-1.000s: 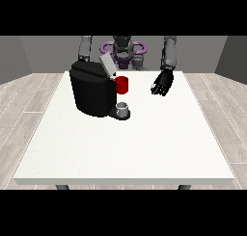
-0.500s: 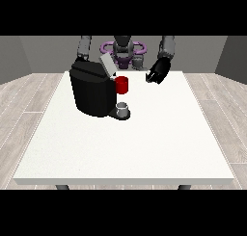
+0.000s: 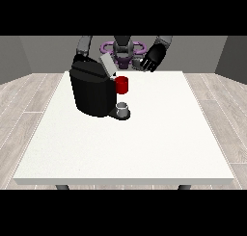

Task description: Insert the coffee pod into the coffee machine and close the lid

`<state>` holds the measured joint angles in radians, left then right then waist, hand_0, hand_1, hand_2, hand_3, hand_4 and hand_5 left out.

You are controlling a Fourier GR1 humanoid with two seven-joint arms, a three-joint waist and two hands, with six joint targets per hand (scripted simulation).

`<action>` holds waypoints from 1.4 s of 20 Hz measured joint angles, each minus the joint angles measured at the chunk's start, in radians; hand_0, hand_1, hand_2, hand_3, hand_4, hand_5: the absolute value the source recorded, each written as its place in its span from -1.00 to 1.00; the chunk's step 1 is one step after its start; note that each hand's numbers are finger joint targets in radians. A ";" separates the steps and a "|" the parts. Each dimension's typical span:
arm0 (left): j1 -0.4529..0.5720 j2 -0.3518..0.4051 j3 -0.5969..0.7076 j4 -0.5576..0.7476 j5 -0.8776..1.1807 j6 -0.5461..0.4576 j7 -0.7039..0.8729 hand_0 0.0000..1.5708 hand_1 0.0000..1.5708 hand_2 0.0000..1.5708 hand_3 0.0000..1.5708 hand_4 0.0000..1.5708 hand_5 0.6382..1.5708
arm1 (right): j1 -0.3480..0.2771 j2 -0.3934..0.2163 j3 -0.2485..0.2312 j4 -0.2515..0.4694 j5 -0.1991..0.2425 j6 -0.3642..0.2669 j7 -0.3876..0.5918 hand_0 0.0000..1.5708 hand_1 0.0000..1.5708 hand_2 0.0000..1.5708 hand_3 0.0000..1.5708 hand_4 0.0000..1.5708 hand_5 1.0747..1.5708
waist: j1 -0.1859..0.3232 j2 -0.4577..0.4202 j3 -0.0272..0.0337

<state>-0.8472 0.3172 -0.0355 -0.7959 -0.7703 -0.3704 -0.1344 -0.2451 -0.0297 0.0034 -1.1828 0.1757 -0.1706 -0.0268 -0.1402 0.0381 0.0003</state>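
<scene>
There's the coffee machine (image 3: pixel 94 93), a bulky black block standing upright on the white table's far left part, its front facing the view's right. Its grey lid (image 3: pixel 107 65) is up, tilted open above the top. A red thing at the machine (image 3: pixel 122 85) juts from its front, and below that, a small grey thing (image 3: pixel 123 107) sits on the machine's base.
</scene>
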 measured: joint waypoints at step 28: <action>-0.373 0.106 0.157 0.088 0.041 -0.063 0.096 0.50 0.50 0.58 0.55 -0.41 1.00 | -0.187 -0.045 -0.045 -0.091 -0.014 0.003 0.032 -1.00 -1.00 -1.00 -1.00 -1.00 1.00 | -0.153 0.228 0.0000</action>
<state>-1.2201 0.4229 0.1217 -0.7075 -0.7295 -0.4333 -0.0385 -0.4324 -0.0748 -0.0414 -1.2741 0.1616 -0.1673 0.0056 -0.2932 0.2663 0.0002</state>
